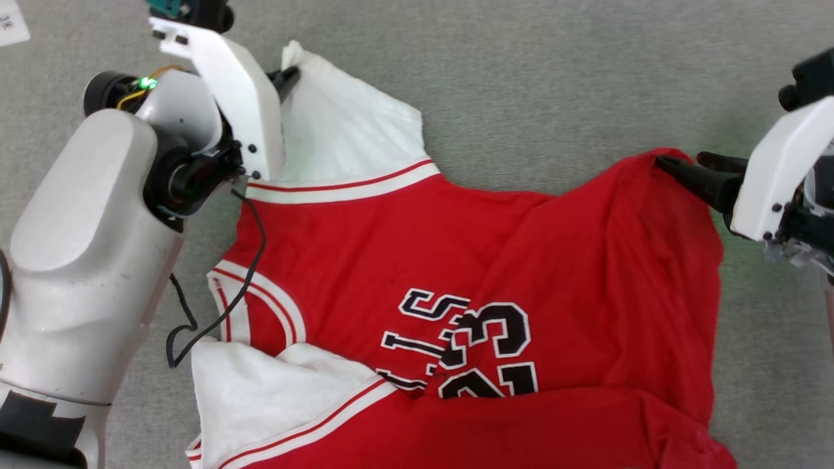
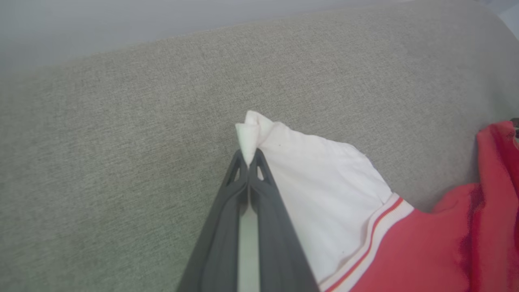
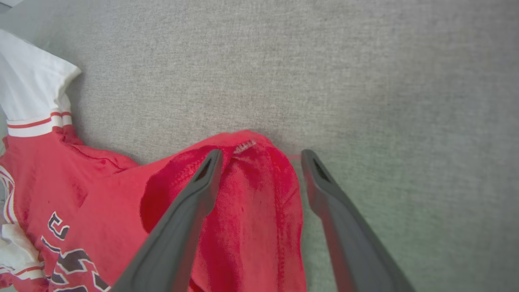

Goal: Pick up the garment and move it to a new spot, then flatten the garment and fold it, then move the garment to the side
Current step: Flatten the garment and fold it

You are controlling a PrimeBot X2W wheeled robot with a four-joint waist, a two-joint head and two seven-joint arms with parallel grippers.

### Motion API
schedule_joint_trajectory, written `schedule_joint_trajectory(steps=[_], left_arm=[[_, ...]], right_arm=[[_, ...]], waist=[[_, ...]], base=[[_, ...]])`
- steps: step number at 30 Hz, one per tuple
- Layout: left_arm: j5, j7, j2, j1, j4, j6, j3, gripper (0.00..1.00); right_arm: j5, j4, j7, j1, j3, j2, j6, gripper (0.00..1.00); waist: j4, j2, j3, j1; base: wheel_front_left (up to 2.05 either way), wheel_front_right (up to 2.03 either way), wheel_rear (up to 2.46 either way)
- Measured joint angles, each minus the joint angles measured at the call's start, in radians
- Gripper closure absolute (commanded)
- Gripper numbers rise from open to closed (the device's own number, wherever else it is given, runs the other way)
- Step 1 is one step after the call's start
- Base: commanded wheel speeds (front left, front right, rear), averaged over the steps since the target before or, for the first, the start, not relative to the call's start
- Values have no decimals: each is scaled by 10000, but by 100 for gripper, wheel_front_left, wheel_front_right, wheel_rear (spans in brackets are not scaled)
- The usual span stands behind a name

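Observation:
The garment [image 1: 456, 260], a red jersey with white sleeve panels, stripe trim and black-white number print, lies spread and creased on the grey fabric surface. My left gripper [image 1: 291, 73] is at its far left sleeve, shut on the tip of the white sleeve [image 2: 249, 134]. The pinched cloth sticks out past the closed fingertips [image 2: 248, 160]. My right gripper [image 1: 677, 163] stands open at the garment's far right corner [image 3: 251, 162]. One finger [image 3: 202, 182] rests on the red cloth, the other finger [image 3: 320, 182] lies just beyond the hem on the bare surface.
Grey woven surface [image 1: 554, 85] stretches beyond the garment's far edge. A black cable [image 1: 215, 306] hangs from my left arm across the garment's collar side. A white paper corner [image 1: 12, 26] lies at the far left.

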Motion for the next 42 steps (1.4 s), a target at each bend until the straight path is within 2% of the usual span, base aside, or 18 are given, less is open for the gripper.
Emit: schedule_joint_trajectory(steps=[8,9,10,11,20,30,37,42], left_arm=[[127,-230,-232,-267,-94,-136,-222,100],[146,-268,-232,-278,-94,-138,-230,100],[161,-293,-236,-291,-92,-140,-236,100],[161,-305,-234,-297,-82,-140,-234,100],[-10,-541,-132,-271,140,-155,-96,100],[-435,-1200,290,828,-86,-113,387,100],[-757,-1875,771,2391,-1020,244,895,100],[-1014,-2441,1120,4012,-2075,727,1302,100]], right_arm=[[-677,807,2017,-910,100,163,2,0],[-692,849,2217,-956,100,157,6,44],[-754,853,2347,-997,109,150,6,68],[-800,855,2451,-1041,115,151,6,100],[-765,805,2531,-1123,267,84,2,100],[-660,518,982,-813,109,-88,2,100],[-502,-48,102,406,-337,-150,2,100],[-506,-800,-439,1796,-610,-171,2,100]], waist=[[534,0,431,-1],[562,0,460,-1],[585,0,489,-1],[602,0,512,0],[653,0,398,0],[653,0,-650,0],[715,0,-1566,-1],[728,0,-2145,-1]], base=[[0,0,0],[0,0,0],[0,0,0],[0,0,0],[0,0,0],[0,0,0],[0,0,0],[0,0,0]])
